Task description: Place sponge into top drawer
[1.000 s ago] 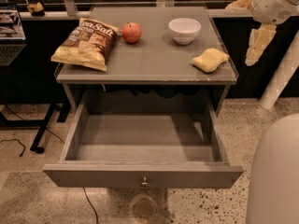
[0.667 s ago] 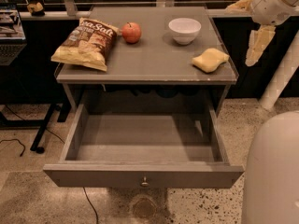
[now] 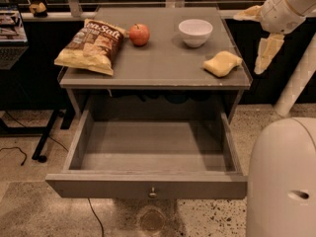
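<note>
On the left side of the desk (image 3: 163, 70) lies a chip bag (image 3: 89, 46), its printed face up. Just to its right sits a red apple (image 3: 139, 34), and further right a white bowl (image 3: 195, 32) stands upright near the back edge. Below the desk top, the top drawer (image 3: 148, 185) is pulled wide out toward me, with its small knob (image 3: 153, 193) at the middle of the front panel.

The sponge (image 3: 222, 63) rests flat on the desk near the front right corner, in front of the bowl and apart from it. My pincer (image 3: 248, 43) hangs off the desk's right edge, just beside the sponge and a little above it, not touching it. Its two fingers are spread apart: one points left toward the desk, the other points down outside the edge. Nothing is between them. At the lower right a white rounded shell (image 3: 281, 181) fills the corner.
</note>
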Tool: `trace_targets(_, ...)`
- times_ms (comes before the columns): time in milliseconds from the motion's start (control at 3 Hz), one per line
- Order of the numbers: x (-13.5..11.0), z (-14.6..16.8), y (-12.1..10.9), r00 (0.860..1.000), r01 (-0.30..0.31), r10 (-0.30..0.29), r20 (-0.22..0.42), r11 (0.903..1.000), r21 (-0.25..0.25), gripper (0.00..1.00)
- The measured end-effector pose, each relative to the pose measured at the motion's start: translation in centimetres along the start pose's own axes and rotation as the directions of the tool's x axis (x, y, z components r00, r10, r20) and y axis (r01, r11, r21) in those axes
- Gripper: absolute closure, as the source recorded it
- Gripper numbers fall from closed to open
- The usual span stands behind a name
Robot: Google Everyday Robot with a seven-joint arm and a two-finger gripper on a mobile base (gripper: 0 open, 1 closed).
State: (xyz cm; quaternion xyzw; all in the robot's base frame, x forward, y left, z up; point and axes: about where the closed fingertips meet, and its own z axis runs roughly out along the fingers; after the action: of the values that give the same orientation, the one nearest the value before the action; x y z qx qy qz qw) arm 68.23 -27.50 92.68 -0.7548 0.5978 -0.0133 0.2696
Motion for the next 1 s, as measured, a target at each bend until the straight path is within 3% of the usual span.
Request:
trace_targets(667, -1.1, 4.7, -0.6, 0.996, 0.031, -0.027, 0.087, 0.9986, -0.042, 0.0)
trace_targets(1000, -1.4, 7.2, -1.0, 0.998, 0.039, -0.034, 0.059, 0.995, -0.092, 0.0)
